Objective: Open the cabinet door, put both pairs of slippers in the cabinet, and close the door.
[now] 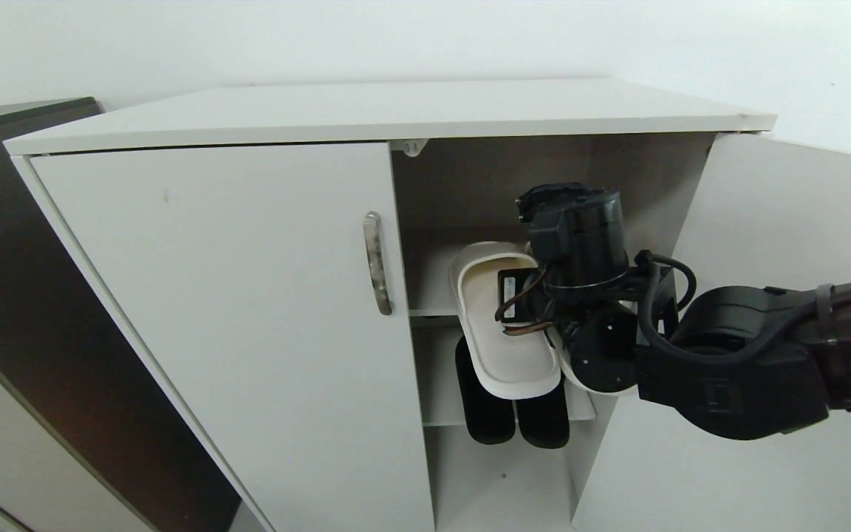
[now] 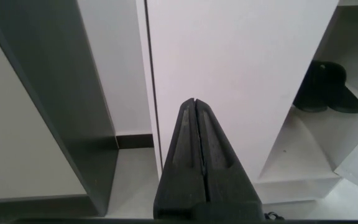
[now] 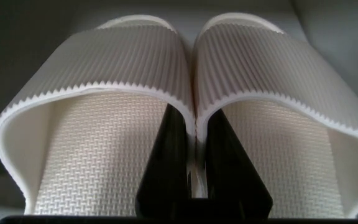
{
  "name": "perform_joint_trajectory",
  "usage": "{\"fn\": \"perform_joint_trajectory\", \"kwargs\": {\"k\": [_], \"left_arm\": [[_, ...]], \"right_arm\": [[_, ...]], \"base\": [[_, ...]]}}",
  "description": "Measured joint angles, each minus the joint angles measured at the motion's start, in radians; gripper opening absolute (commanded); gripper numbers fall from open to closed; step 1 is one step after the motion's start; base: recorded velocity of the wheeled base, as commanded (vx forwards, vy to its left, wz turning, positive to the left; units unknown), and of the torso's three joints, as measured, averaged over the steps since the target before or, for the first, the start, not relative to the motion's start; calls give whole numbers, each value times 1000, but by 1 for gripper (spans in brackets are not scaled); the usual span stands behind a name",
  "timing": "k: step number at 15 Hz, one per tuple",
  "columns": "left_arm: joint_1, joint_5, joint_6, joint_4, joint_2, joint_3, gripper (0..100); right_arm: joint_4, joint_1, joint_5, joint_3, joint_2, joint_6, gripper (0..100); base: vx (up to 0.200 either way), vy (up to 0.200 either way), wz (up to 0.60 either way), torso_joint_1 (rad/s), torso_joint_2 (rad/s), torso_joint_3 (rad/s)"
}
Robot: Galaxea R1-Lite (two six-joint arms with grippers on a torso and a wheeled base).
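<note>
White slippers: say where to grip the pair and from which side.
Pinch the white slippers where their inner strap edges press together, coming from the heel side with one finger under each strap. They lie side by side with the strap openings facing the right gripper, which holds them just so.

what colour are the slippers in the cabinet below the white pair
The black slippers are plain black, clearest in the head view.

Plain domestic interior, seemingly an entrance hall or a mock-up of one: a white shoe cabinet (image 1: pixel 211 295) stands against a bare white wall (image 1: pixel 396 37), with a dark panel (image 1: pixel 26 258) beside it. Black slippers (image 1: pixel 514 421) rest on a lower shelf, white slippers (image 1: pixel 507 347) at the shelf above. Pale floor (image 2: pixel 135 180) meets dark skirting (image 2: pixel 134 140).
</note>
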Motion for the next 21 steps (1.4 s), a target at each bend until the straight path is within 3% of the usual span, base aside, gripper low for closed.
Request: {"fn": "perform_joint_trajectory", "kwargs": {"k": [5,8,21], "left_arm": [[0,0,-2,0,0,0,0],[0,0,-3,0,0,0,0],[0,0,-4,0,0,0,0]], "right_arm": [[6,-57,29,-144,80,-39,0],[5,-60,29,-153,97,-37,0],[-1,-79,56,-157,109,-34,0]], "base": [[0,0,0,0,0,0],[200,0,0,1,4,2],[0,0,0,0,0,0]]}}
